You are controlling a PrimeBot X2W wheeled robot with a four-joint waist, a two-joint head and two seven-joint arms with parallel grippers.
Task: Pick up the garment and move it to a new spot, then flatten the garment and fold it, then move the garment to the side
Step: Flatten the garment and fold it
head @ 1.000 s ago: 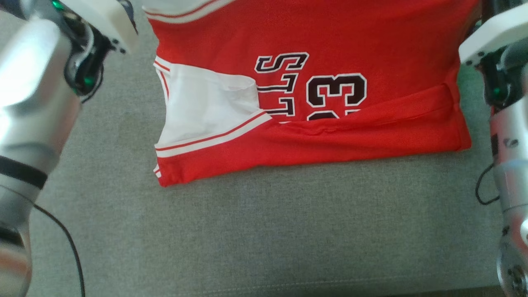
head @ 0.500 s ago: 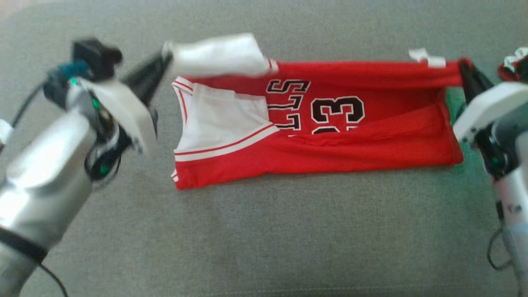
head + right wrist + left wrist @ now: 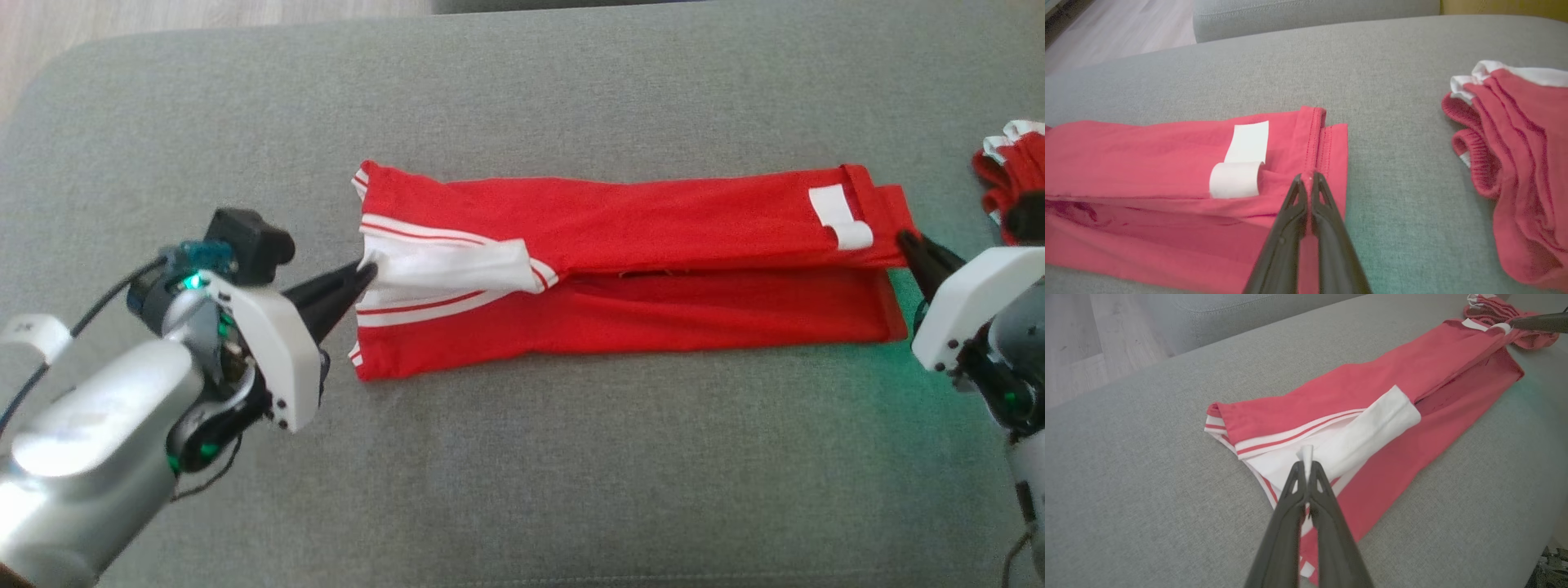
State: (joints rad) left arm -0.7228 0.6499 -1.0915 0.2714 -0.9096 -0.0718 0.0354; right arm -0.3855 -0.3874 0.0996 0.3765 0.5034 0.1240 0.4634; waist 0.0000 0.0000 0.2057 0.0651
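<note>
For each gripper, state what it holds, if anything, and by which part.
Left gripper pinches the red jersey by white fabric at its striped end; right gripper pinches its hemmed red edge.

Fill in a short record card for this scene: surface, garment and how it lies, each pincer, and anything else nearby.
surface: grey fabric cushion
garment: red jersey with white striped trim, lying flat as a long folded band
left pincer: shut on the jersey's white end
right pincer: shut on the jersey's hemmed red end
label: white tag on the jersey, close to the right pincer
nearby: second red garment, bunched, lying apart from the jersey
</note>
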